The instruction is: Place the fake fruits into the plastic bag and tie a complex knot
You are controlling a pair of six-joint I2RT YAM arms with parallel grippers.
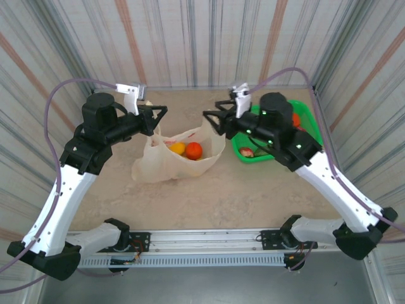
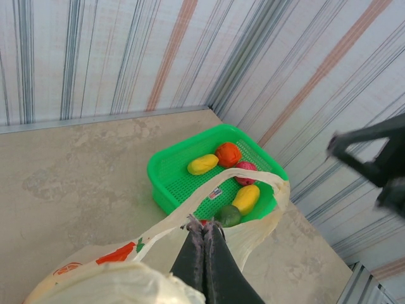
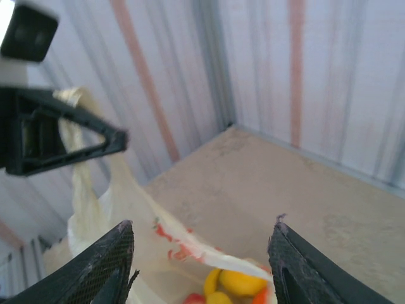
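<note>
Basket [image 2: 174, 180] holds fruits [image 2: 228, 154] beside bag [image 1: 161, 161]; left fingers [image 2: 190, 266] clamp bag's rim, right fingers [image 3: 107, 266] apart.

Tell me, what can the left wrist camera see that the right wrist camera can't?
Left wrist, not right wrist: the green basket holding six loose fruits.
Right wrist, not left wrist: the bagged fruits, yellow and orange, down inside the bag.
Both: the bag, the table, the striped walls, and both grippers. The left gripper is shut on the bag's handle, and the right gripper is open.
</note>
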